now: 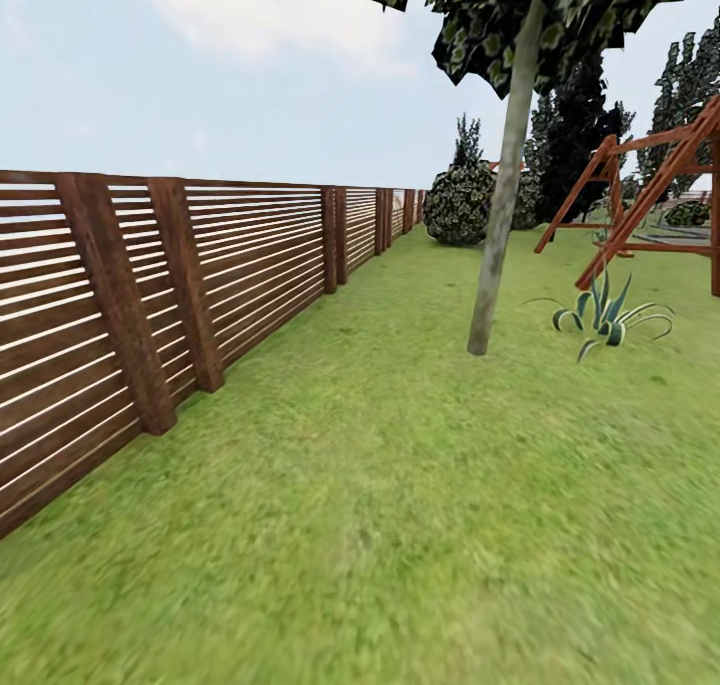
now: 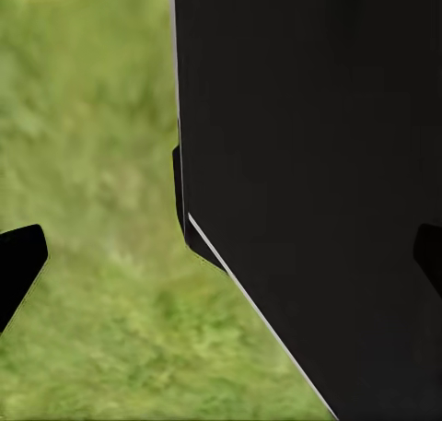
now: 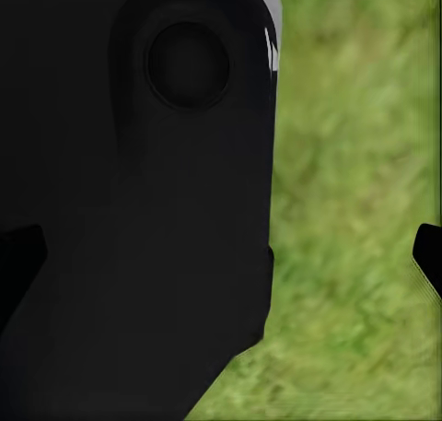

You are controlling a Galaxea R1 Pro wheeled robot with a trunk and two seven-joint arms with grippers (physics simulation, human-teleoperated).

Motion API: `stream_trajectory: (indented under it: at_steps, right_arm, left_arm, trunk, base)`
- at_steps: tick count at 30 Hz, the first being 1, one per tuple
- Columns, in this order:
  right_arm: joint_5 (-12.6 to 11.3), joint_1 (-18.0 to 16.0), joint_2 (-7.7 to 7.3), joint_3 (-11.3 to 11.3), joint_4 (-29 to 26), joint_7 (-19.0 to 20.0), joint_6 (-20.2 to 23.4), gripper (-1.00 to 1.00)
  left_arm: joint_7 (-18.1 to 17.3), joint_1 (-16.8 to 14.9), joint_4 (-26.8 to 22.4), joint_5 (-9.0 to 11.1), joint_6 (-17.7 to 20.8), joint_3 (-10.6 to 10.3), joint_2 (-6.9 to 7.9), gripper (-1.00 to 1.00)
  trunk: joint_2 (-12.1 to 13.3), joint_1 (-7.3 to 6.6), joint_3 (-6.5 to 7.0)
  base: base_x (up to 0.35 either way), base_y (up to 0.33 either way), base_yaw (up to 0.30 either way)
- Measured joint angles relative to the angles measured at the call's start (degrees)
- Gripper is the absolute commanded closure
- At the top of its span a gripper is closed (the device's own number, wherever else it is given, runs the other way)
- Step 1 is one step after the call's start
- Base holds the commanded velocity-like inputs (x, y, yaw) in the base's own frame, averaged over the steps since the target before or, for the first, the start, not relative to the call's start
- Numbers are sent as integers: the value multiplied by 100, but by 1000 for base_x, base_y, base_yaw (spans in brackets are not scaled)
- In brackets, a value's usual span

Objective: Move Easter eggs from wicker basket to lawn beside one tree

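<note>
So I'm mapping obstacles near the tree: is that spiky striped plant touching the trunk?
Apart. In the head view a strip of open lawn separates the tree's trunk base from the spiky plant, whose leaves stop short of it.

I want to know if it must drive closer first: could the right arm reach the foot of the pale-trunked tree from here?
Probably not. The tree stands well ahead across open lawn, and the right gripper hangs low beside the robot's dark body, over grass. Nothing blocks the way; it is simply far off.
</note>
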Motion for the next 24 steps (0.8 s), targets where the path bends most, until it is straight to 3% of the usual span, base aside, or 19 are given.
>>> stream_trajectory:
  at_steps: [6,24]
  right_arm:
    - [0,0,0,0,0,0,-4,-100]
    - [0,0,0,0,0,0,0,-100]
  left_arm:
    - [0,0,3,0,0,2,0,-100]
    - [0,0,1,0,0,-1,0,-100]
  trunk:
    - [0,0,0]
    - [0,0,0]
  base:
    - [333,0,-133]
    - [333,0,-4]
